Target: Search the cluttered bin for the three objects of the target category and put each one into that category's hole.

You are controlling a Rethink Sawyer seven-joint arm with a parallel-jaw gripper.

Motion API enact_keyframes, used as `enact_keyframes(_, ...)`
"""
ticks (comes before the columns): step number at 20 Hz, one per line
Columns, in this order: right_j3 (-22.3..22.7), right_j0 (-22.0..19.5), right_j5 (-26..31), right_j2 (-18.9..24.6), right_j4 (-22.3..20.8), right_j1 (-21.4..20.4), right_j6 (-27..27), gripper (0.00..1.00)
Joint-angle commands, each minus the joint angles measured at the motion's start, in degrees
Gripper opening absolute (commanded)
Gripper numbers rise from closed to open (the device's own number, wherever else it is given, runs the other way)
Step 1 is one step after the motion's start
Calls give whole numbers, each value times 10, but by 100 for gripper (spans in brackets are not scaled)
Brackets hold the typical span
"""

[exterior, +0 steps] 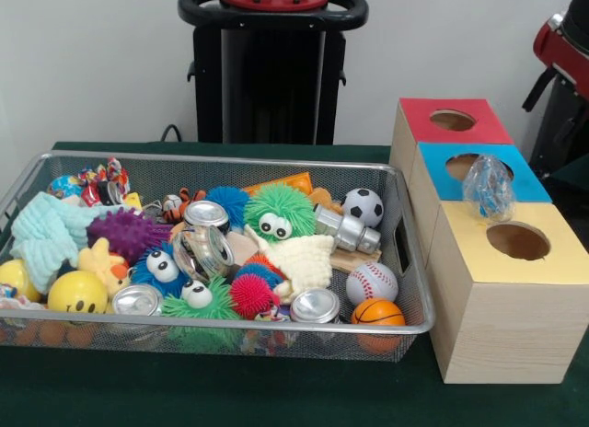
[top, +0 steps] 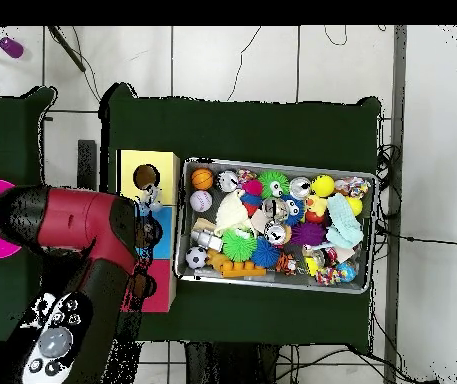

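Standing on the green bench (exterior: 276, 395): a wire bin (exterior: 276, 160) and, just beside it, a wooden box (exterior: 502, 340) with three holes, in a red top (exterior: 425, 123), a blue top (exterior: 529, 183) and a yellow top (exterior: 561, 261). Filling the bin with mixed toys: three sport balls, namely a soccer ball (exterior: 363, 206), a baseball (exterior: 372, 282) and a basketball (exterior: 377, 312); at least three silver cans, for example one can (exterior: 315, 305) at the near rim; also a yellow smiley ball (exterior: 77, 292) and a purple spiky ball (exterior: 127, 232). Resting between the blue and yellow holes: one clear packet (exterior: 488, 186). Reaching over the box in the overhead view with the red arm (top: 72, 215), off to the side of the packet. Not showing the claw itself in either view, so not being able to tell whether spread or pressed together.
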Motion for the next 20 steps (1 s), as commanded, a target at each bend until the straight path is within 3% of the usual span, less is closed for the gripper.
enact_keyframes(1,-56,-34,12,14,-49,59,85,100)
enact_keyframes(20,-82,-80,-13,63,-84,81,15,100)
